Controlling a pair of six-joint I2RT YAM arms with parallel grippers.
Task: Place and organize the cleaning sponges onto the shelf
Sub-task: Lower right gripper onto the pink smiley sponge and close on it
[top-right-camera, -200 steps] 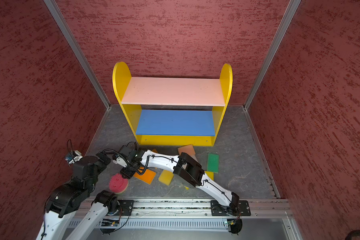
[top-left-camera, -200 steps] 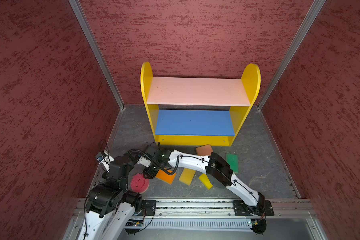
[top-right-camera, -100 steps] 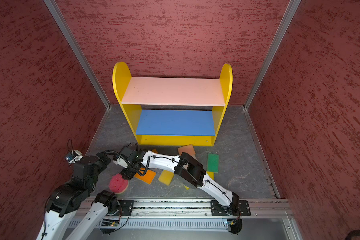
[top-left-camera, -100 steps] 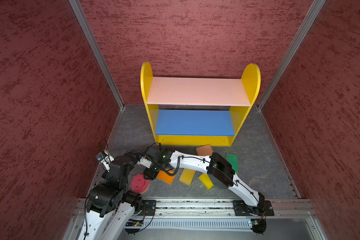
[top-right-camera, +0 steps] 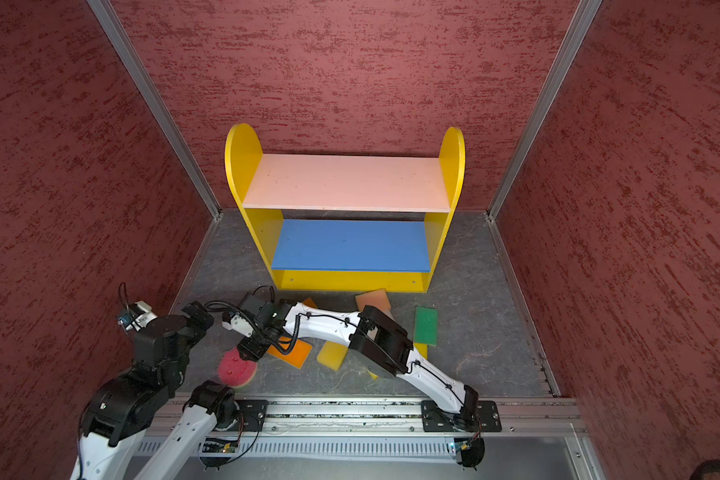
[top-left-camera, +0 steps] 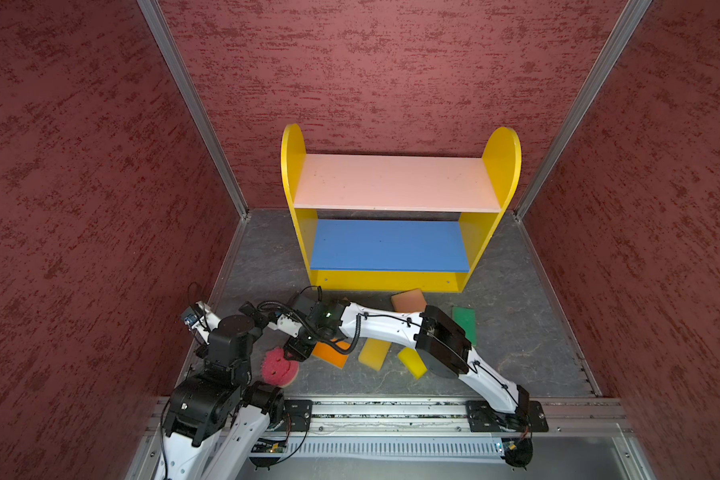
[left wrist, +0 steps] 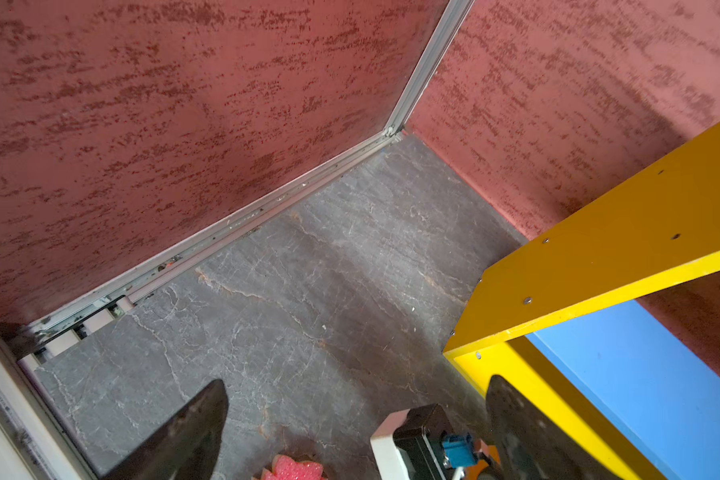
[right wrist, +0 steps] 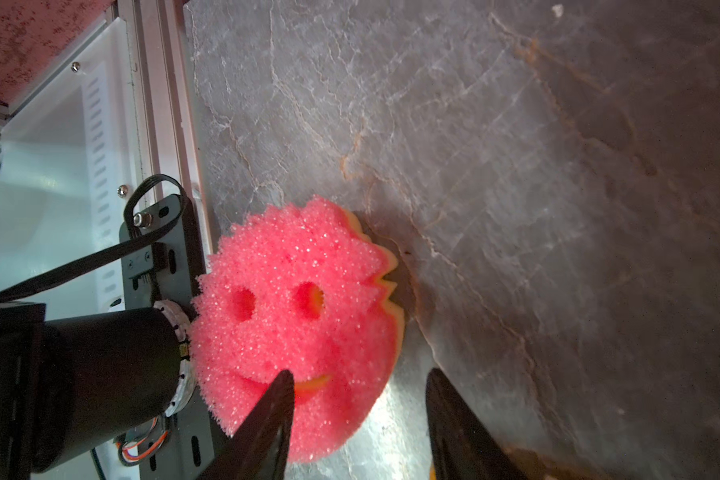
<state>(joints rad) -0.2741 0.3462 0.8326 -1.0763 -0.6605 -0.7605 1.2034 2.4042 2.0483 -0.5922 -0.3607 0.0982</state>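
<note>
Since the yellow wooden shelf [top-left-camera: 391, 183] shows bare, we log nothing placed; left end effector [left wrist: 358, 384] open and empty, right end effector [right wrist: 360, 374] open over the round pink foam sponge [right wrist: 300, 291].

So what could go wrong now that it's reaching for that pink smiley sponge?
The right fingers straddle only the rim of the smiley sponge, so a pinch might slip off. The left arm sits right beside that sponge, so the two arms could bump. The right arm also crosses over the orange sponge and might drag it when it lifts.
</note>
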